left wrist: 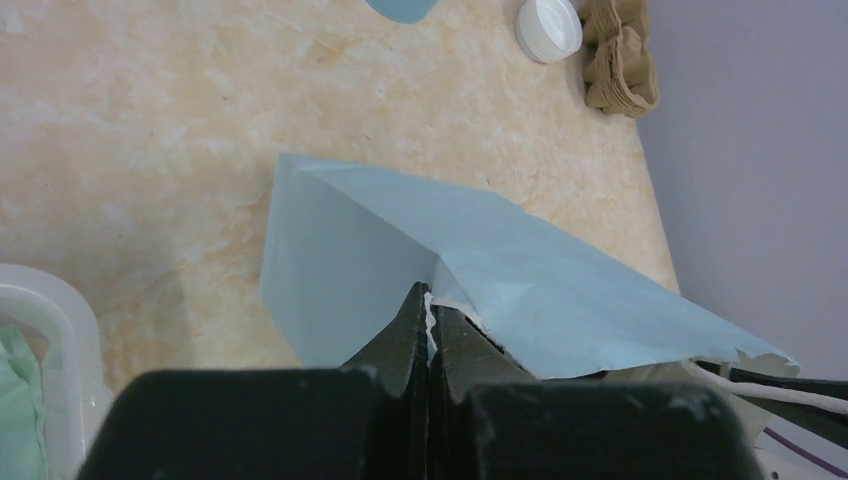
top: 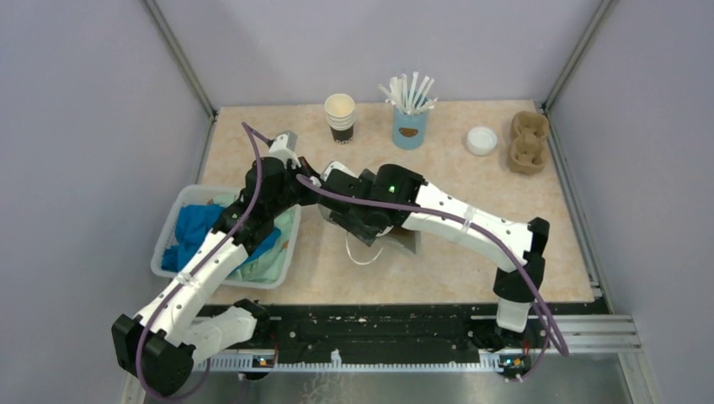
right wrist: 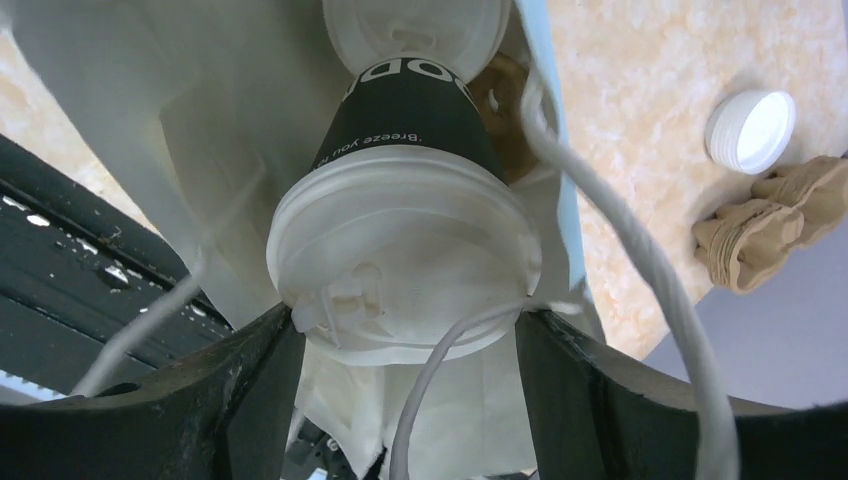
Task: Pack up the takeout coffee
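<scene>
The takeout coffee (right wrist: 400,250), a black-banded paper cup under a white lid, lies lid-first toward the right wrist camera inside the pale blue paper bag (left wrist: 380,240). My right gripper (right wrist: 405,320) is shut on it, one finger pressed against each side of the lid. Behind the cup's base, deeper in the bag, is another round white lid (right wrist: 415,30). A white cord handle (right wrist: 620,250) loops across the bag's mouth. My left gripper (left wrist: 430,310) is shut on the bag's torn rim. From above, both grippers meet at the bag (top: 402,244) mid-table, and the arms hide the cup.
A stack of lidless cups (top: 340,115), a light blue cup of white sticks (top: 410,118), a loose white lid (top: 482,140) and brown pulp cup carriers (top: 528,141) stand along the back. A white bin (top: 168,220) with blue and green cloths sits at the left.
</scene>
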Controlling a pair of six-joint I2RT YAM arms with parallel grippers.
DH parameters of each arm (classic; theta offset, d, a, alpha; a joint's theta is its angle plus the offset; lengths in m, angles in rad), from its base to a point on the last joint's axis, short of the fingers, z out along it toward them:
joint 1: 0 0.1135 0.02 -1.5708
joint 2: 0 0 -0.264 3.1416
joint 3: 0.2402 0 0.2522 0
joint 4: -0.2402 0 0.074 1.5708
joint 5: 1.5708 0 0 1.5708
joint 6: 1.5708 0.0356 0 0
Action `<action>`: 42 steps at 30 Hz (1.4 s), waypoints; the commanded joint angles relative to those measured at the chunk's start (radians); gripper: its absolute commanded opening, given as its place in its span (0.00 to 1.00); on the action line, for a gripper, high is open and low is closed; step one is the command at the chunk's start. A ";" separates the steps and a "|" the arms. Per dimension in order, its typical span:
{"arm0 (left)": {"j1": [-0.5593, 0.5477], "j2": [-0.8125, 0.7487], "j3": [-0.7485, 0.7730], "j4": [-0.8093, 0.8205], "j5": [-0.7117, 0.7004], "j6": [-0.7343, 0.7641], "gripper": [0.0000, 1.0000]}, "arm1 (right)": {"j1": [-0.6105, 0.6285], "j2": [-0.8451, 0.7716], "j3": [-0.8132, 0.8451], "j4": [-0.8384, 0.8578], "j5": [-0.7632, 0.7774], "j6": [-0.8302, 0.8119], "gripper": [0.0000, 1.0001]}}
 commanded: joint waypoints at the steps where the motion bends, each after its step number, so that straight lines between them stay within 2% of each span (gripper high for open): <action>1: -0.015 -0.047 -0.033 0.026 0.036 -0.031 0.00 | 0.004 -0.004 0.017 0.032 0.015 0.005 0.56; 9: -0.135 -0.044 -0.008 -0.035 -0.085 0.048 0.00 | 0.016 -0.152 -0.259 0.155 0.016 -0.082 0.56; 12: -0.185 -0.062 -0.057 0.019 -0.155 0.101 0.00 | 0.028 -0.195 -0.346 0.186 0.023 -0.122 0.56; 17: -0.194 -0.110 -0.141 0.152 -0.130 0.207 0.00 | 0.055 -0.222 -0.407 0.222 0.007 -0.158 0.56; 23: -0.194 -0.115 -0.168 0.219 -0.124 0.317 0.00 | 0.057 -0.219 -0.406 0.169 0.086 -0.122 0.54; 29: -0.195 -0.123 -0.207 0.233 -0.118 0.305 0.00 | 0.059 -0.270 -0.399 0.139 0.096 -0.112 0.54; 39: -0.194 -0.134 -0.225 0.229 -0.102 0.275 0.00 | 0.058 -0.206 -0.342 0.044 0.204 -0.085 0.53; 42: -0.194 -0.127 -0.212 0.217 -0.101 0.269 0.00 | 0.056 -0.184 -0.369 0.041 0.237 -0.090 0.53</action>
